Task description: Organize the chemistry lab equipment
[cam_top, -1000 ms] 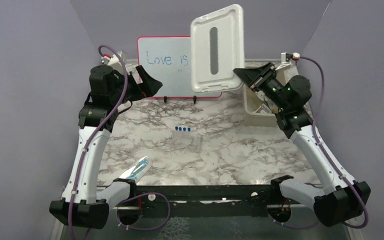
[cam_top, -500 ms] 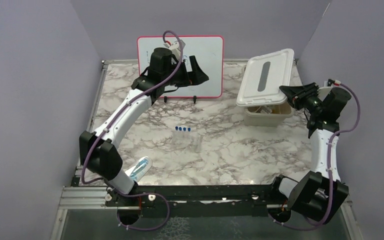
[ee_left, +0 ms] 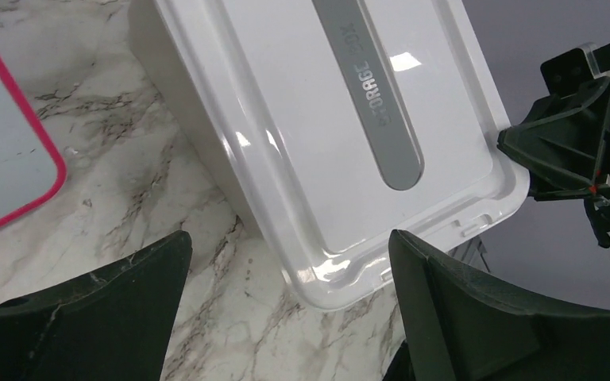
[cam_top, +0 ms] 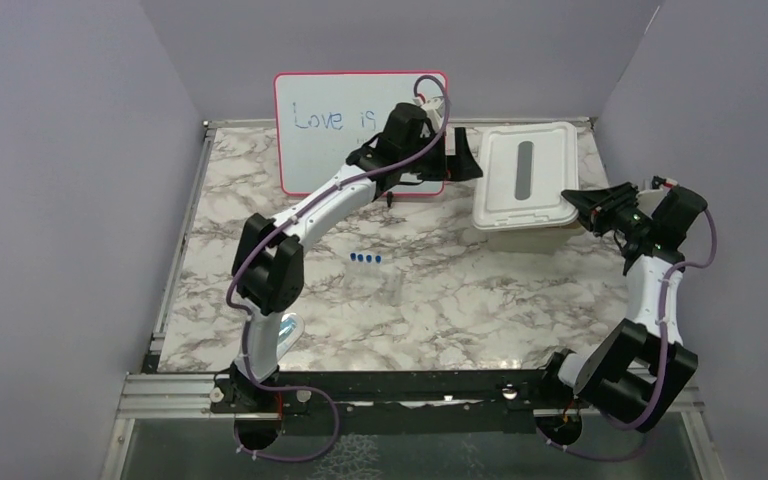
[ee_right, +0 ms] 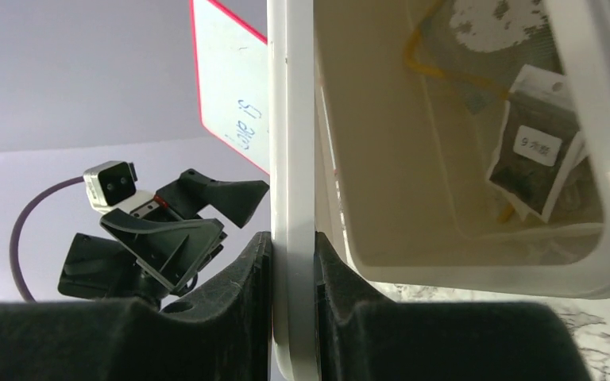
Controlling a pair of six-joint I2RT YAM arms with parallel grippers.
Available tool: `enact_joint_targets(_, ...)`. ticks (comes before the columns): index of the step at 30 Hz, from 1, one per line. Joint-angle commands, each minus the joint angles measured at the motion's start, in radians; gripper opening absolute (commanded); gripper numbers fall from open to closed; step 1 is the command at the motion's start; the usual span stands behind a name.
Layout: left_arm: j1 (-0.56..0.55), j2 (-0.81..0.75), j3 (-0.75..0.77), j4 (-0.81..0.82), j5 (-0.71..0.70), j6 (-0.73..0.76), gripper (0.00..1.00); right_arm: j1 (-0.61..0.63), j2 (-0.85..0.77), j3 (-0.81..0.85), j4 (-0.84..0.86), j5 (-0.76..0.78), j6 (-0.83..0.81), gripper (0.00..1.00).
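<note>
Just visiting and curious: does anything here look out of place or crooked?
Yes. The white rectangular plastic lid is not seated: the right gripper pinches its edge, and a gap shows between it and the beige plastic bin. Four tiny blue-capped pieces lie loose on the marble table.

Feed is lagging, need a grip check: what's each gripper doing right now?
Left gripper: open, holding nothing.
Right gripper: closed on the lid edge.

Four blue-capped pieces (cam_top: 365,258) line up on the table (cam_top: 460,300); amber tubing (ee_right: 410,52) and a labelled packet (ee_right: 536,155) lie in the bin (ee_right: 484,278).
</note>
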Motion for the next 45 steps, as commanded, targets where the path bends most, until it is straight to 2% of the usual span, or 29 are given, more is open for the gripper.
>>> enact_joint_targets(1,-0.018,0.095,0.092,0.045,0.075,-0.034,0.94,-0.040,0.045,0.047,-0.077,-0.022,-0.089,0.10)
enact_joint_targets(9,-0.051,0.197,0.133,0.044,0.072,-0.094,0.78,-0.053,0.105,0.093,-0.126,0.083,-0.172,0.23)
enact_joint_targets(11,-0.051,0.209,0.149,0.039,0.111,-0.086,0.71,-0.053,0.120,0.113,-0.143,0.099,-0.195,0.30)
enact_joint_targets(16,-0.057,0.231,0.168,0.033,0.165,-0.071,0.64,-0.053,0.146,0.157,-0.185,0.163,-0.239,0.32)
enact_joint_targets(27,-0.068,0.244,0.170,0.003,0.140,-0.041,0.62,-0.053,0.164,0.214,-0.256,0.340,-0.405,0.50)
enact_joint_targets(33,-0.070,0.255,0.187,-0.019,0.128,-0.041,0.65,-0.051,0.155,0.225,-0.292,0.454,-0.461,0.65)
enact_joint_targets(39,-0.076,0.268,0.197,-0.024,0.129,-0.043,0.66,0.003,0.151,0.240,-0.283,0.445,-0.522,0.66)
enact_joint_targets(45,-0.088,0.292,0.225,-0.026,0.122,-0.047,0.65,0.091,0.181,0.276,-0.329,0.565,-0.615,0.69)
